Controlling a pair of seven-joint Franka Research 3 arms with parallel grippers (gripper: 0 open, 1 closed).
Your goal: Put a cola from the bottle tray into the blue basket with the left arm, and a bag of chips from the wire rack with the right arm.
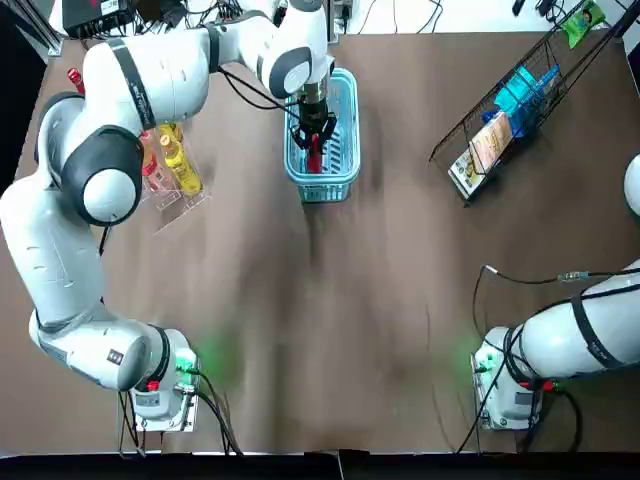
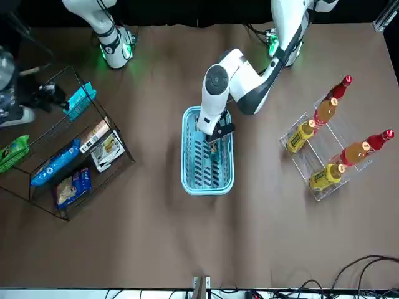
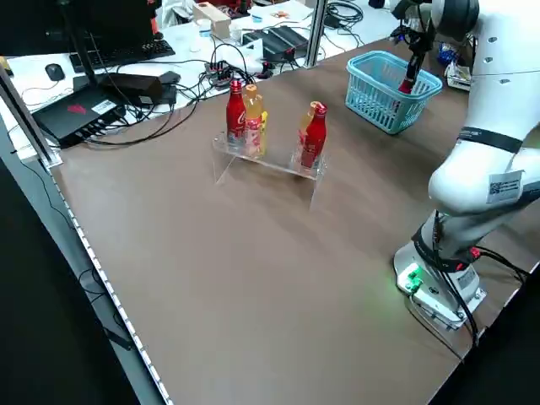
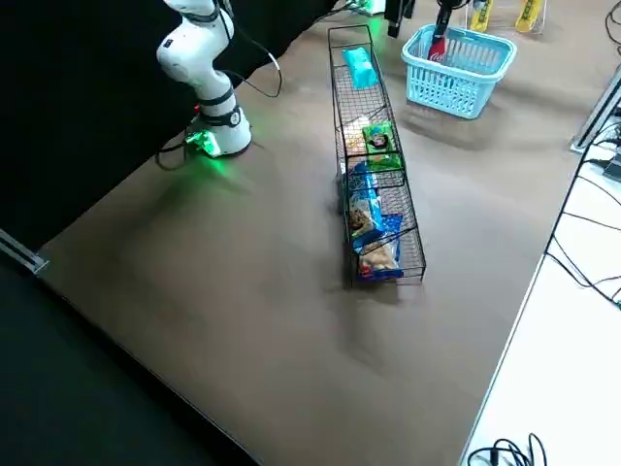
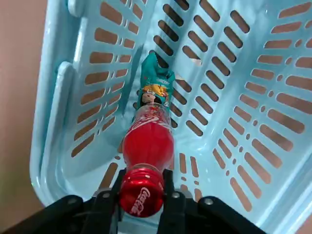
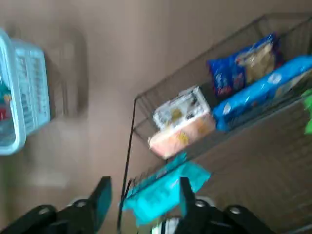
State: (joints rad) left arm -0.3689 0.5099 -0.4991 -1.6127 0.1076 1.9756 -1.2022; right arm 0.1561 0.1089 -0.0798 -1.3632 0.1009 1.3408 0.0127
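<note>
My left gripper (image 1: 312, 135) hangs over the blue basket (image 1: 345, 100), shut on the red cap of a cola bottle (image 5: 147, 146). The bottle hangs upright, its lower half inside the basket (image 5: 53, 122). A small teal packet (image 5: 155, 87) lies on the basket floor under it. My right gripper (image 6: 144, 195) is open at the near end of the wire rack (image 6: 131, 126), its fingers short of a teal chip bag (image 6: 163, 192) and clear of it. In the front view that gripper (image 2: 51, 95) sits beside the teal bag (image 2: 80, 99).
The clear bottle tray (image 2: 324, 187) holds red colas (image 2: 379, 140) and yellow and orange bottles (image 2: 326, 176). Blue, green and white snack bags (image 4: 374, 218) fill the wire rack (image 4: 374, 165). Cables and a monitor stand lie beyond the table edge (image 3: 126, 84).
</note>
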